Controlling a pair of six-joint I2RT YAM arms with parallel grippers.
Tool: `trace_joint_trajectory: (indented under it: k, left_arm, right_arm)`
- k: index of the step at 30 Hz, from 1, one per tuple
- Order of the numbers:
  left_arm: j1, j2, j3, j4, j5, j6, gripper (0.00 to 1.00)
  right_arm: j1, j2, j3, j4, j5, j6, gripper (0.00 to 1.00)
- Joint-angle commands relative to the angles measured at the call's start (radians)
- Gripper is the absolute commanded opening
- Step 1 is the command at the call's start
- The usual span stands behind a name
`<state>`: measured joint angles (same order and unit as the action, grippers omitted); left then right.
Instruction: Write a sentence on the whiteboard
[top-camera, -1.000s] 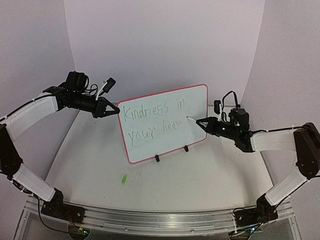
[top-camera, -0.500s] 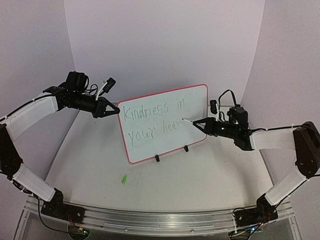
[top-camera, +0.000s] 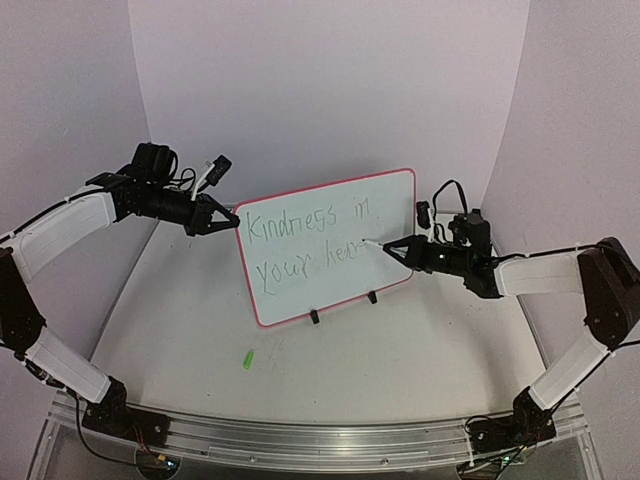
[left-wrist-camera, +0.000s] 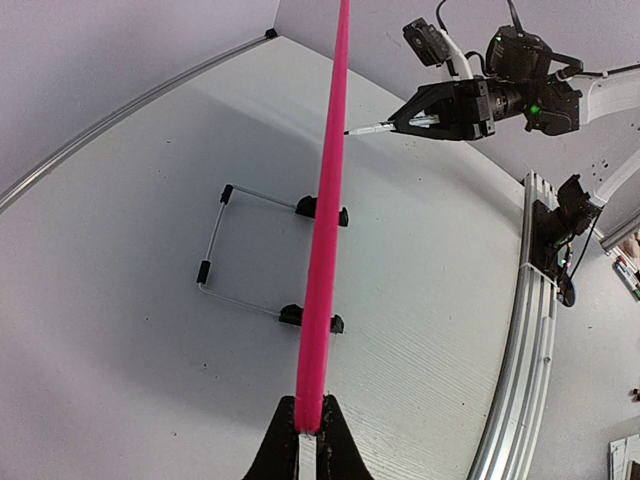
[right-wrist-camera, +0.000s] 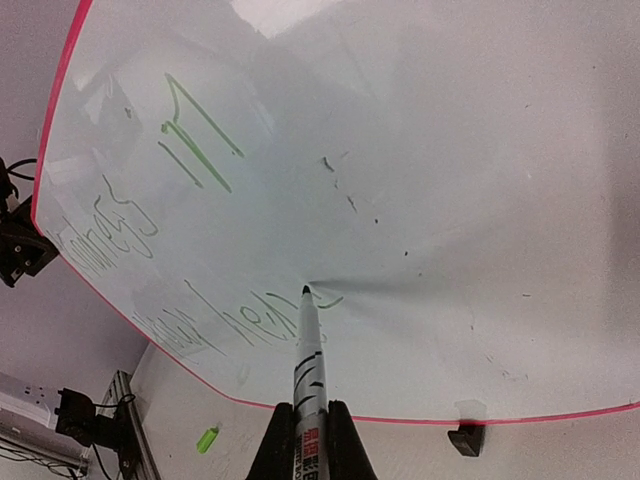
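The whiteboard (top-camera: 392, 212) stands tilted on its wire stand (left-wrist-camera: 222, 245) in the middle of the table, pink rim (left-wrist-camera: 326, 240) edge-on in the left wrist view. The sentence (top-camera: 300, 243) is in thin green handwriting on two lines, "Kindness in" above "your hea" plus a short stroke (right-wrist-camera: 332, 298). My left gripper (top-camera: 232, 222) is shut on the board's left edge (left-wrist-camera: 309, 432). My right gripper (top-camera: 405, 248) is shut on a white marker (right-wrist-camera: 308, 365). The marker's tip (right-wrist-camera: 304, 290) touches the board at the end of the second line.
A small green marker cap (top-camera: 247, 358) lies on the table in front of the board, also low in the right wrist view (right-wrist-camera: 207, 439). Black clips (top-camera: 372, 297) hold the board's bottom edge. An aluminium rail (top-camera: 300, 440) runs along the near edge. Pale walls close in behind and at both sides.
My right gripper has moved a little left with the marker, bringing the tip from just off the last letters onto the board. The left gripper and the board have not moved.
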<state>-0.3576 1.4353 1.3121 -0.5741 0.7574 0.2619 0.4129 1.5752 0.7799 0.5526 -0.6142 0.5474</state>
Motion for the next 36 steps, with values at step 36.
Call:
trace_joint_trajectory:
  k: [36]
  left_arm:
    - [-0.015,-0.027,0.009,-0.016,0.008,0.014,0.0]
  right_arm:
    - [-0.003,-0.036,-0.055,0.005,0.134,-0.017,0.0]
